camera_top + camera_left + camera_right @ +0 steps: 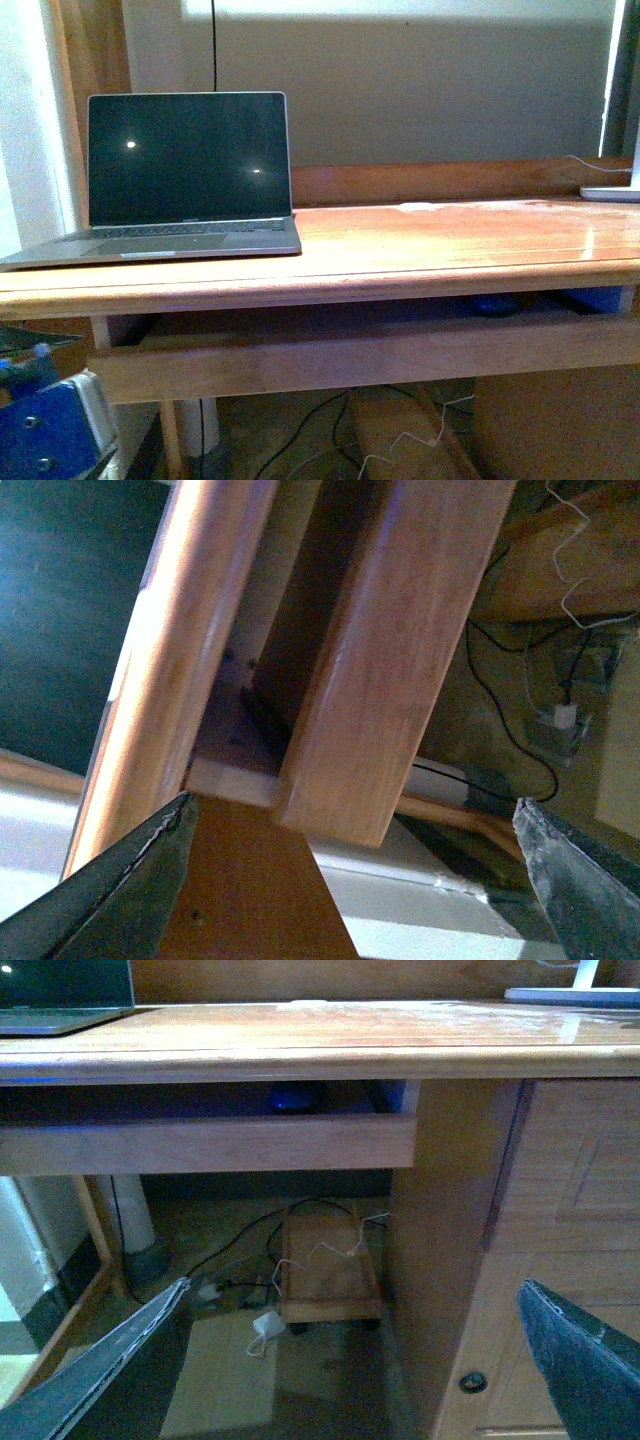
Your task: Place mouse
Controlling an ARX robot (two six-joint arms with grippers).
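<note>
A small dark domed mouse lies in the shadowed gap on the pull-out shelf under the wooden desk top. It also shows in the right wrist view, half hidden behind the shelf's front board. My right gripper is open and empty, low in front of the desk, well short of the mouse. My left gripper is open and empty, close below the desk's left front edge. The mouse is out of sight in the left wrist view.
An open laptop stands at the desk's left. A small white object lies at the back middle, a white device at the far right. Cables and a small wooden trolley lie on the floor. A cabinet closes the right side.
</note>
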